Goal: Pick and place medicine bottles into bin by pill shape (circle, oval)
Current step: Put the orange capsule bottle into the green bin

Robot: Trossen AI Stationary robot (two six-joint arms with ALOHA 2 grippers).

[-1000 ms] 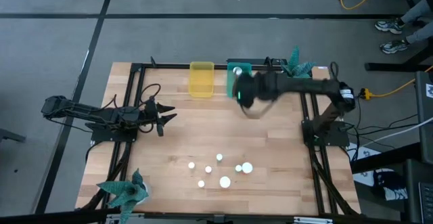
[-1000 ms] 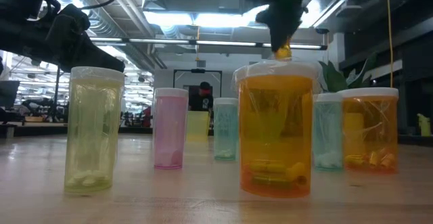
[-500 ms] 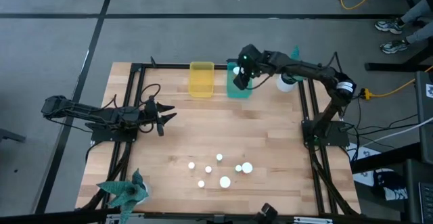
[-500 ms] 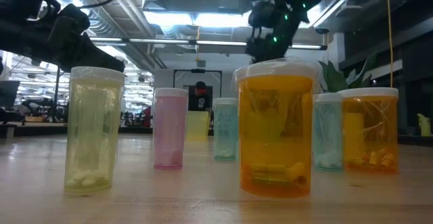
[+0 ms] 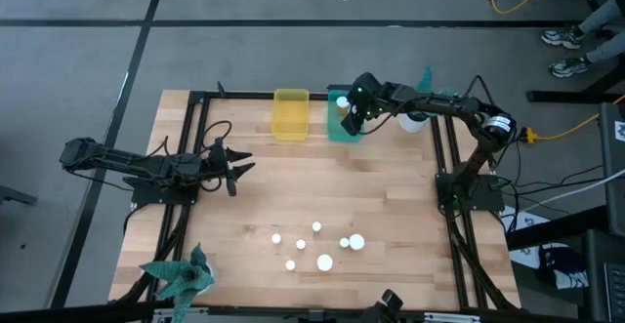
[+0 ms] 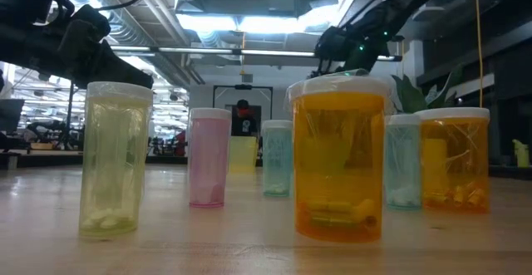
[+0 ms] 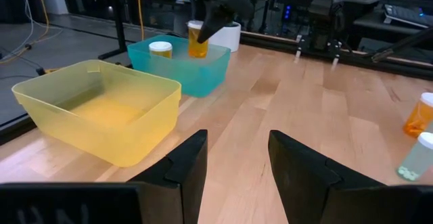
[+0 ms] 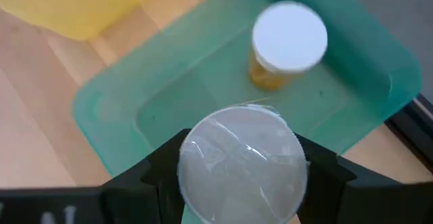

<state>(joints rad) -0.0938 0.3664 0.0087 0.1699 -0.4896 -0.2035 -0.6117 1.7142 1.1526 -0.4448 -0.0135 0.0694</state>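
**Bottle held over teal bin**

Right gripper point(image 8: 238, 166) jaws pinch a white-capped amber bottle point(image 7: 197, 40) above the teal bin point(image 5: 344, 128), where another capped bottle point(image 8: 285, 45) already stands. The yellow bin point(image 5: 291, 114) sits just beside it. Seven bottles point(image 5: 324, 262) are clustered on the wooden bench point(image 5: 293, 181). Left gripper point(image 5: 237, 170) is low over the bench, jaws spread, holding nothing. Workshop ceiling lights beyond.

An orange bottle point(image 7: 197, 40) hung upright over the teal bin point(image 7: 181, 67), which already held another white-capped bottle point(image 7: 160, 49), beside the empty yellow bin point(image 7: 101, 109), while seven bottles point(image 5: 317, 248) stood mid-table.
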